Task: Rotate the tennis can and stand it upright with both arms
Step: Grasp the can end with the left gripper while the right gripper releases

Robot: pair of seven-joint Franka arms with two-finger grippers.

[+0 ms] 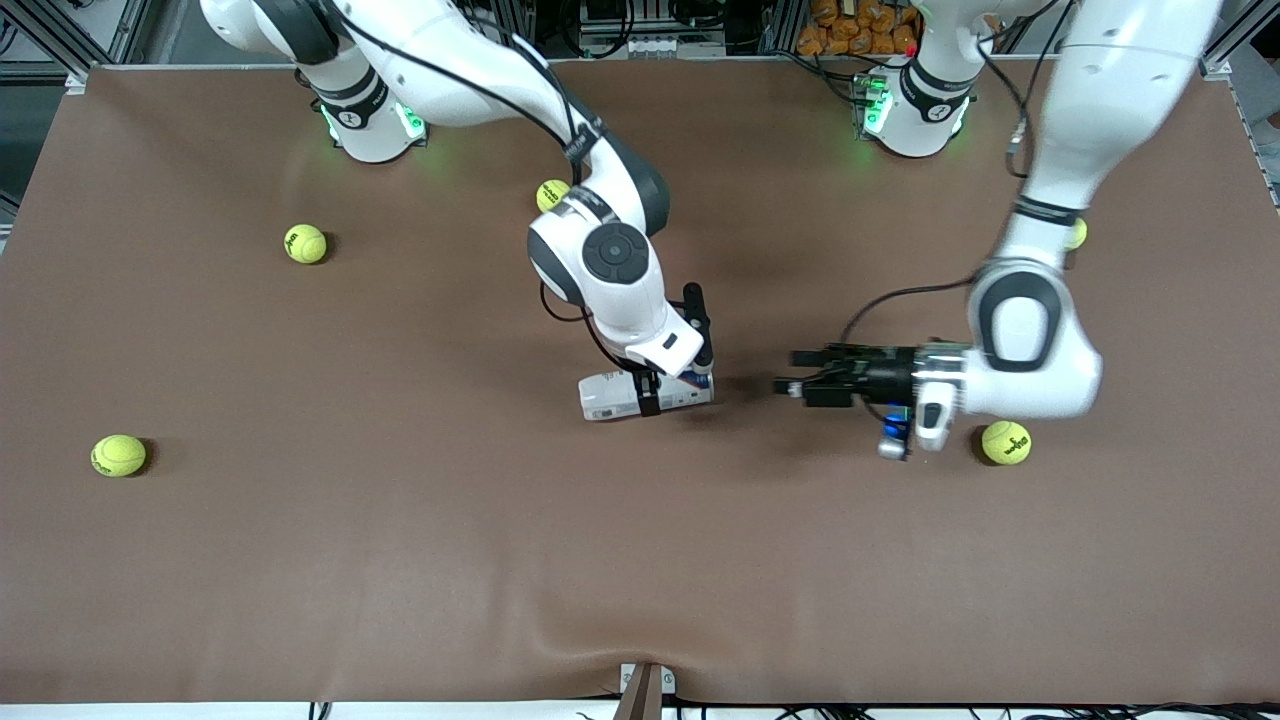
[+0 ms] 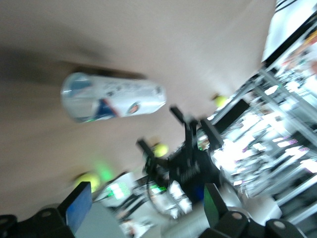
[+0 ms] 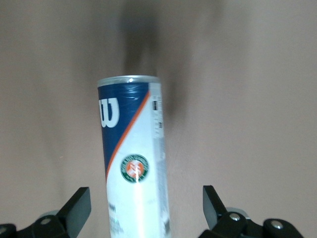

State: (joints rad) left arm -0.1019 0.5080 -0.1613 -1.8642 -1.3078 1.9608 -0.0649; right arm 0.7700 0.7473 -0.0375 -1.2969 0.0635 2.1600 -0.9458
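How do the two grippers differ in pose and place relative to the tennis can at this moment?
The right gripper points down, above the tennis can that lies on its side on the table; the left gripper lies level, aimed at the can's end from the left arm's side. The right gripper's jaws are still clear of the can; the left gripper's have nothing between them. Both stand open, neither gripping.

A brown desk point(image 1: 400, 560) carries scattered yellow-green tennis balls: one point(image 1: 118, 455) near the right arm's end, another point(image 1: 305, 243) farther from the camera, a third point(image 1: 551, 195) mid-desk, and a fourth point(image 1: 1006, 442) toward the left arm's end.
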